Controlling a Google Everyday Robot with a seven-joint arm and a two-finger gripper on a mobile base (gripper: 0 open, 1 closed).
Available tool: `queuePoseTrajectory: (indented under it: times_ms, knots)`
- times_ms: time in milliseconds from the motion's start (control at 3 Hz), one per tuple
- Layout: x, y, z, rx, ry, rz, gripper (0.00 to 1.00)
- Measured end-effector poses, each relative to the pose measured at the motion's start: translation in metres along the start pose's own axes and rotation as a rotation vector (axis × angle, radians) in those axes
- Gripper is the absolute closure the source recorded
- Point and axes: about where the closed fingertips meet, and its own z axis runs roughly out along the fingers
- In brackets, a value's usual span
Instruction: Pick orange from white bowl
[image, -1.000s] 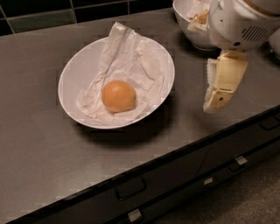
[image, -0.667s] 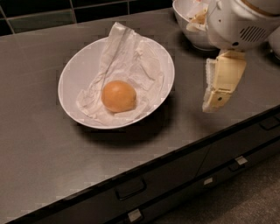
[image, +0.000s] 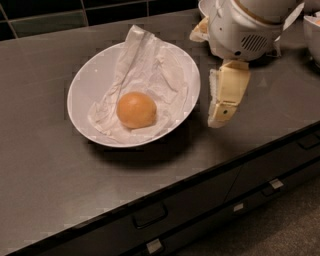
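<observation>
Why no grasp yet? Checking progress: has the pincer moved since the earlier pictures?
Yes. The pincer has shifted left in view, toward the white bowl, whose position is unchanged; it hangs beside the bowl's rim.

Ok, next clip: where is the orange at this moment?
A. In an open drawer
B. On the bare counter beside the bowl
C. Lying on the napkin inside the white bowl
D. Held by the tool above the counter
C: the orange lies on the crumpled napkin inside the white bowl, while the tool hangs beside the bowl over the counter, apart from the fruit.
</observation>
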Motion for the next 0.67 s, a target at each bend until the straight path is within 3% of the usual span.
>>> queuePoseTrajectory:
  times_ms: [333,667]
  knots:
    - [-0.0206,-0.0092,0.0230,-0.040,-0.028,-0.034,0.10]
    - [-0.0212,-0.0095,0.0236,-0.040,-0.029,-0.035,0.00]
